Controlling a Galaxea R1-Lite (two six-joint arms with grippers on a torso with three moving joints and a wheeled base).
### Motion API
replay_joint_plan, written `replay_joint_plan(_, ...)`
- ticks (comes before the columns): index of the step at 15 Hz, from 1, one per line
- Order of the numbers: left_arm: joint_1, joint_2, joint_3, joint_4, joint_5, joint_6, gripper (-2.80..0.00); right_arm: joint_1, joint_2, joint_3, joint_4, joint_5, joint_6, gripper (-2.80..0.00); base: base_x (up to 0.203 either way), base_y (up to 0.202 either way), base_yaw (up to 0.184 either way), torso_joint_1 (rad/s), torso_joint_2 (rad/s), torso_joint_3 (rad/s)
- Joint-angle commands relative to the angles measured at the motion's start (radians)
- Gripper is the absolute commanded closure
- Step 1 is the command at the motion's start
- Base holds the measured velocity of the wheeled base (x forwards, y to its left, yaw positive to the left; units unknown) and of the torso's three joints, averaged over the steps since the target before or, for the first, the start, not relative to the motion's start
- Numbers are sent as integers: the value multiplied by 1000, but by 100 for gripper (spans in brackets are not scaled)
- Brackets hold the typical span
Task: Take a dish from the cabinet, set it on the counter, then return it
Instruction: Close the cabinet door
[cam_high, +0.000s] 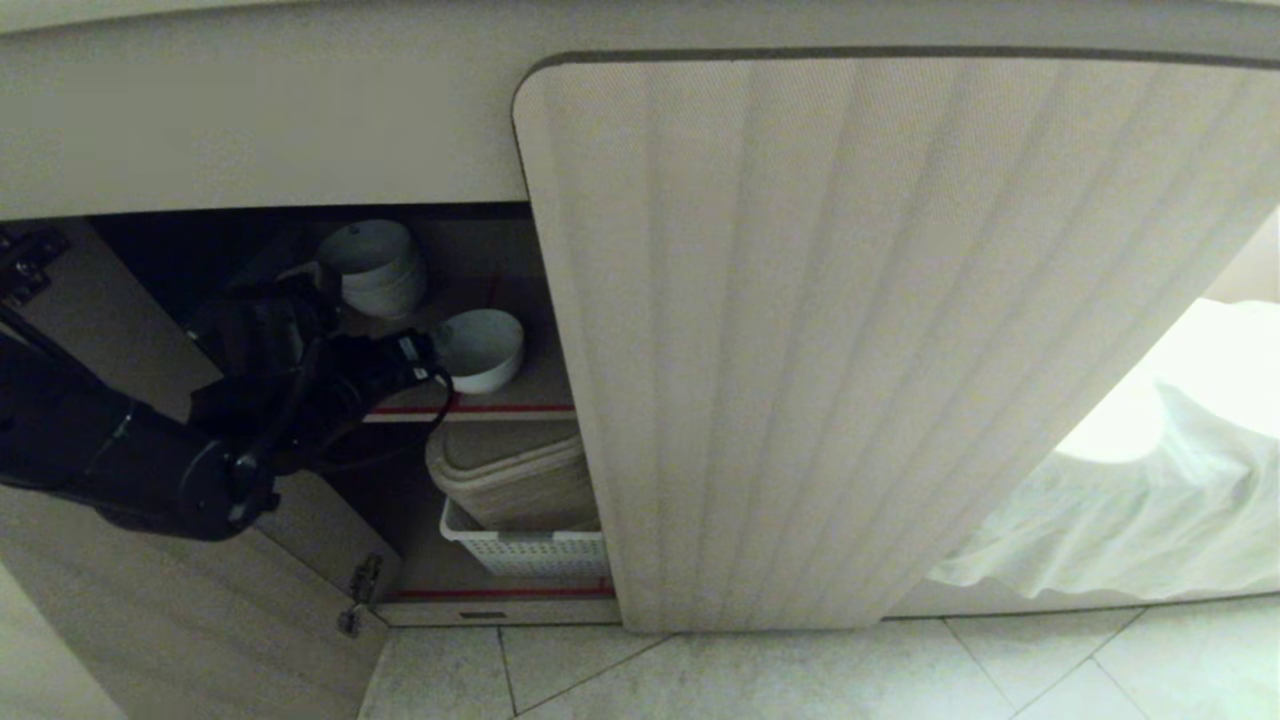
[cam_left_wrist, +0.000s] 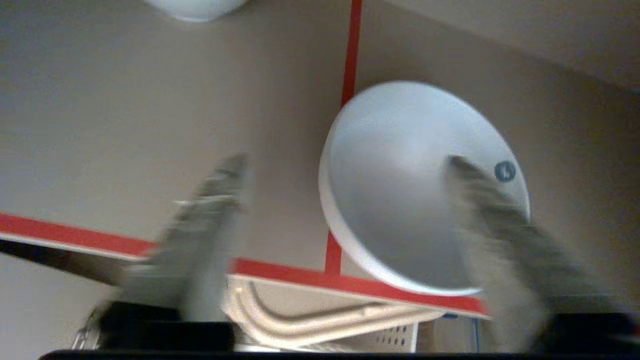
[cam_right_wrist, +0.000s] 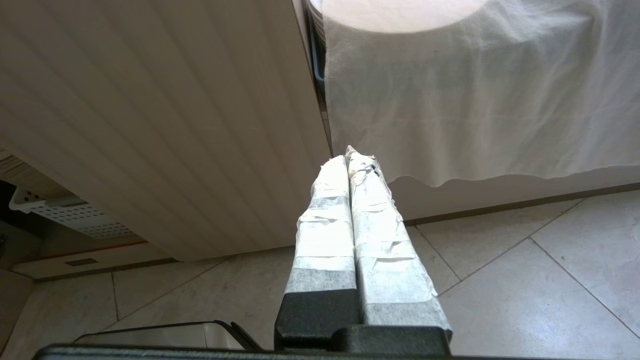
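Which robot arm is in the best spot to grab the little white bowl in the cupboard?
The left. Its left gripper reaches inside the cabinet, fingers spread on either side of the dish's rim. The right gripper hangs outside by the closed door, fingers pressed together, far from the bowl.

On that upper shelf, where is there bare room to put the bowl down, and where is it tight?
Bare shelf shows between the stack of bowls at the back and the single bowl near the red front edge, and beside that bowl where the left gripper reaches in. It is tight at the closed door side. The lower shelf is crowded by the white basket.
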Motion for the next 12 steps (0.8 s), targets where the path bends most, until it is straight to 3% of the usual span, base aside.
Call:
replay_joint_plan(1, -1, -8, 9, -8, 1, 0, 0, 0, 1, 0, 0, 0, 1, 0, 0, 0, 0, 0, 0, 0)
replay_joint_plan(12, -1, -58, 65, -10, -2, 12, 0, 0, 1, 0, 0, 0, 1, 0, 0, 0, 0, 0, 0, 0)
